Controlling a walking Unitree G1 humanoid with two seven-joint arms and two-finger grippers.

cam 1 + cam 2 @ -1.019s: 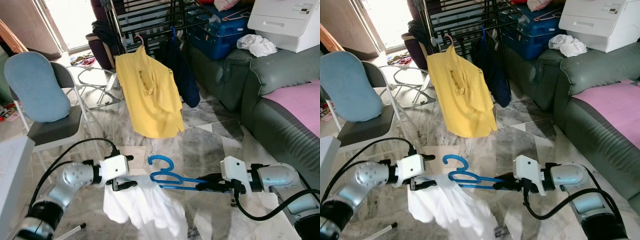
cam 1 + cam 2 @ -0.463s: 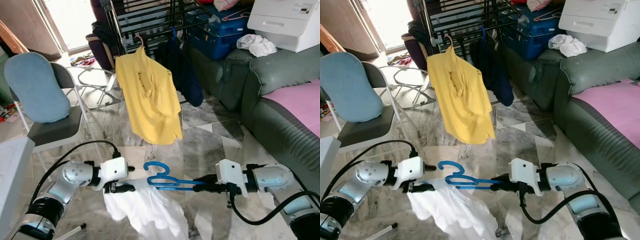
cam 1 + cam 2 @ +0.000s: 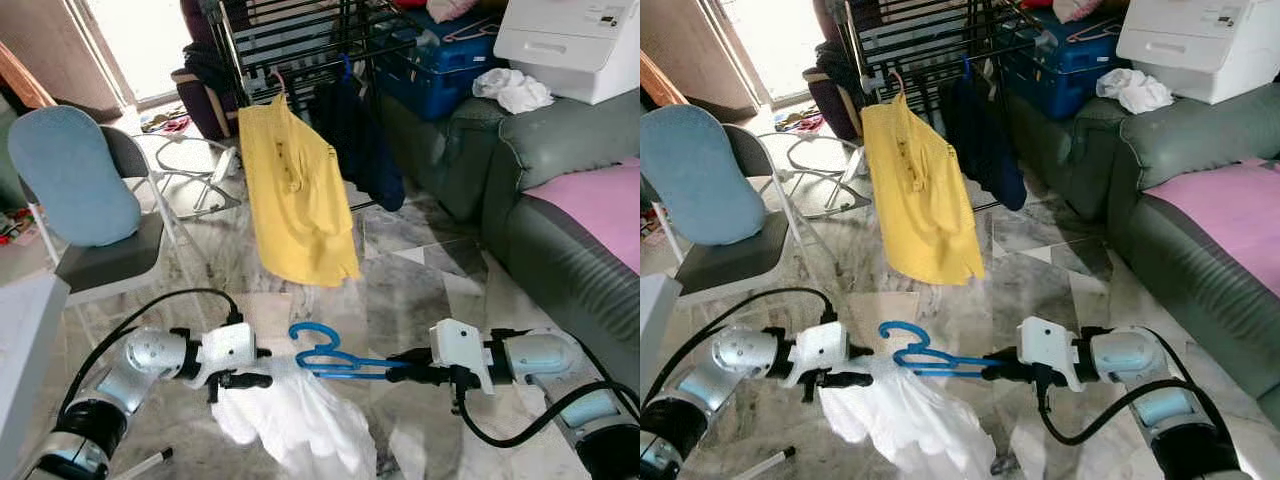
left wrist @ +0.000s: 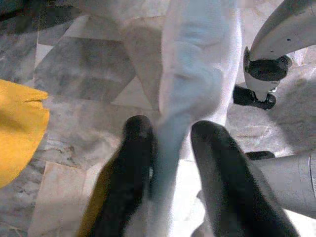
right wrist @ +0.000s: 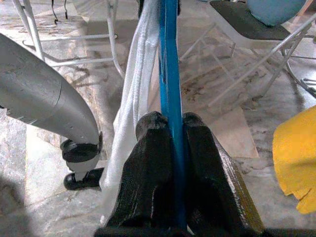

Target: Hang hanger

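Low over the marble floor [image 3: 420, 270], the robot holds a blue hanger [image 3: 335, 358] level between its two arms, hook end pointing toward nine o'clock. The right tool [image 3: 400, 372] is clenched on the hanger's straight bar; in the right wrist view the two black fingers [image 5: 148, 187] press against either side of the blue bar [image 5: 170, 98], with white cloth running alongside it. The left tool [image 3: 255, 380] comes in from the nine o'clock side and has its open fingers around a white garment [image 3: 300, 425]; the left wrist view shows a fold of that white cloth [image 4: 192, 79] lying between the fingers [image 4: 131, 168]. The garment droops from under the hanger's hook end down toward six o'clock, bunched and crumpled just above the floor.

Further back, at about twelve o'clock from the hanger, a yellow shirt [image 3: 295, 195] hangs from a dark drying rack [image 3: 300, 40], and a navy garment [image 3: 360, 140] hangs just beside it at its three o'clock. At ten o'clock stands a folding chair [image 3: 100, 250] with a blue cushion [image 3: 70, 175] propped against its back. A grey-green sofa [image 3: 530, 190] fills the two o'clock side, carrying a pink cover [image 3: 595, 205], a white box-like appliance [image 3: 575, 45] and a crumpled white cloth [image 3: 512, 90]. A blue crate [image 3: 440, 65] sits behind the sofa's arm.
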